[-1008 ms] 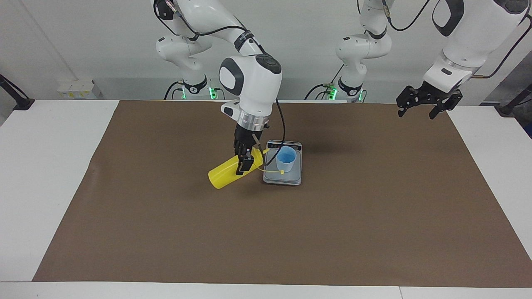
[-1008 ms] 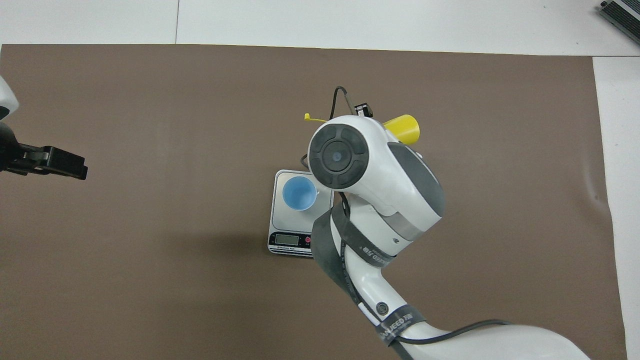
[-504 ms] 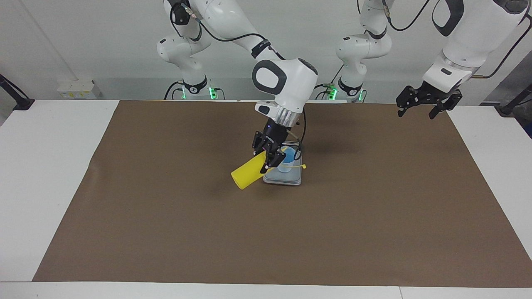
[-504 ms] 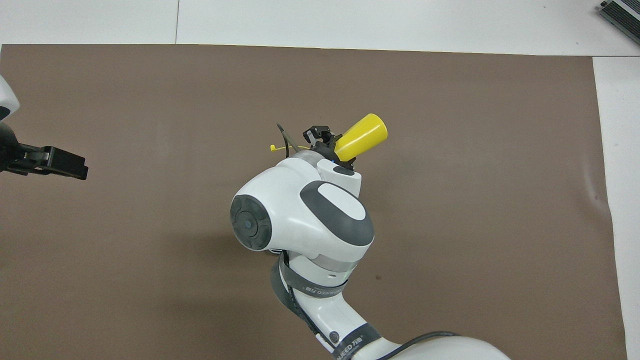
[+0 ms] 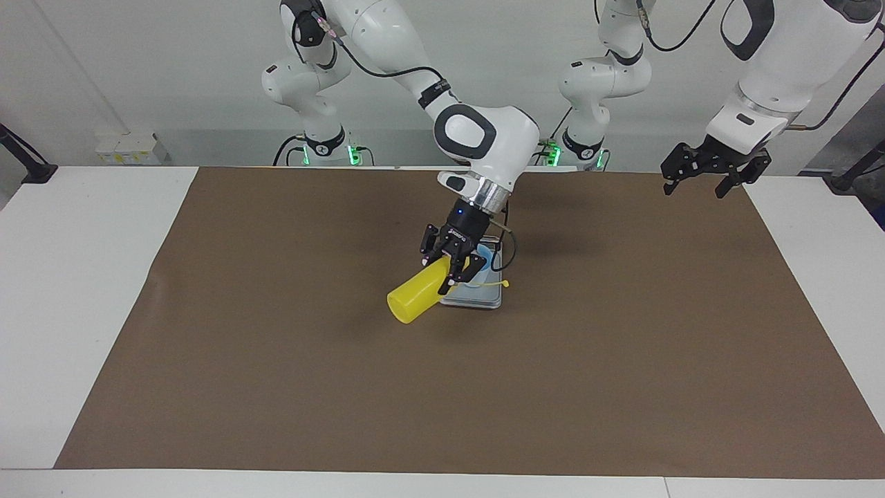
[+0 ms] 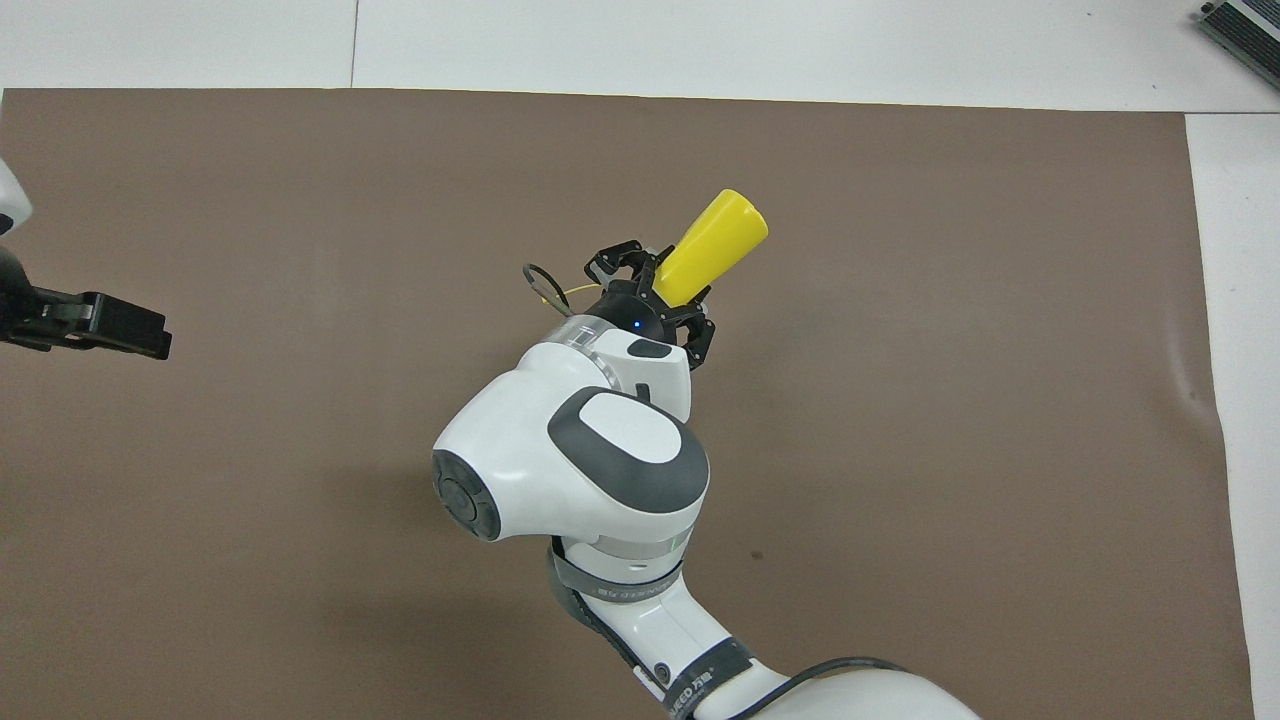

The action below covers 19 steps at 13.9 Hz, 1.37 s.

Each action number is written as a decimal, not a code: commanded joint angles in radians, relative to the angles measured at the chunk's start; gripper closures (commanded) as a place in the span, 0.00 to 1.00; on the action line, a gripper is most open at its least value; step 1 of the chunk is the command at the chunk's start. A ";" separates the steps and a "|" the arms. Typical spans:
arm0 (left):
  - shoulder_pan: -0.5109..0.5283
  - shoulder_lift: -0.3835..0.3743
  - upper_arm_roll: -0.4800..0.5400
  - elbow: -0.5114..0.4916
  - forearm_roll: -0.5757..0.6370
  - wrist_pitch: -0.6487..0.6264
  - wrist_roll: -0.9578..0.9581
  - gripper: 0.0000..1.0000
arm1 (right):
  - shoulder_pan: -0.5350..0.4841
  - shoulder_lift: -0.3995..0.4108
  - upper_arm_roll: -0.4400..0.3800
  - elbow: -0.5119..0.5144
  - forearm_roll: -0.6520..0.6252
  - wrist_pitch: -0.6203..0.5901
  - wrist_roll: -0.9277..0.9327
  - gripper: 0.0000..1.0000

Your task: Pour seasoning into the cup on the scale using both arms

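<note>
On the desk's brown mat [image 5: 622, 360], the scale [image 5: 484, 297] carried the cup [image 5: 485, 257]. The right gripper [image 5: 453, 266], jaws clamped on the tipped bottle [image 5: 415, 299], hung over it; the bottle's base pointed to eight o'clock in the facing view. The left gripper [image 5: 712, 169] waited, jaws apart.

Even, bright indoor light; both views sharp and free of glare.

Light falls from overhead and is diffuse: the brown mat [image 5: 622, 360] on the bench [image 5: 83, 290] carries only soft, faint shadows, the clearest a blurred dark patch beside the scale [image 5: 484, 299] under the right arm [image 5: 484, 138]. The white arm shells show mild highlights, not blown out. Small green lamps glow at the arm bases. In the overhead view the right arm [image 6: 590, 470] looms large yet stays in focus; edges run straight.
</note>
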 commanded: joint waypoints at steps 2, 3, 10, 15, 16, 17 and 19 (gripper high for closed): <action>0.011 -0.027 -0.006 -0.028 0.011 0.002 -0.006 0.00 | 0.018 0.005 0.002 -0.032 -0.145 -0.006 0.009 1.00; 0.011 -0.027 -0.004 -0.028 0.011 0.002 -0.006 0.00 | 0.021 0.007 0.002 -0.049 -0.169 -0.005 0.009 1.00; 0.011 -0.027 -0.004 -0.028 0.011 0.002 -0.006 0.00 | 0.021 0.001 0.002 -0.104 -0.214 0.031 0.129 1.00; 0.011 -0.027 -0.006 -0.028 0.011 0.002 -0.006 0.00 | 0.021 -0.010 0.002 -0.138 -0.248 0.038 0.132 1.00; 0.011 -0.027 -0.006 -0.028 0.011 0.002 -0.006 0.00 | 0.021 -0.009 0.002 -0.137 -0.248 0.040 0.131 1.00; 0.011 -0.027 -0.006 -0.028 0.011 0.002 -0.006 0.00 | 0.021 -0.009 0.004 -0.132 -0.248 0.040 0.131 1.00; 0.011 -0.027 -0.004 -0.028 0.011 0.002 -0.006 0.00 | 0.021 -0.007 0.005 -0.121 -0.234 0.035 0.132 1.00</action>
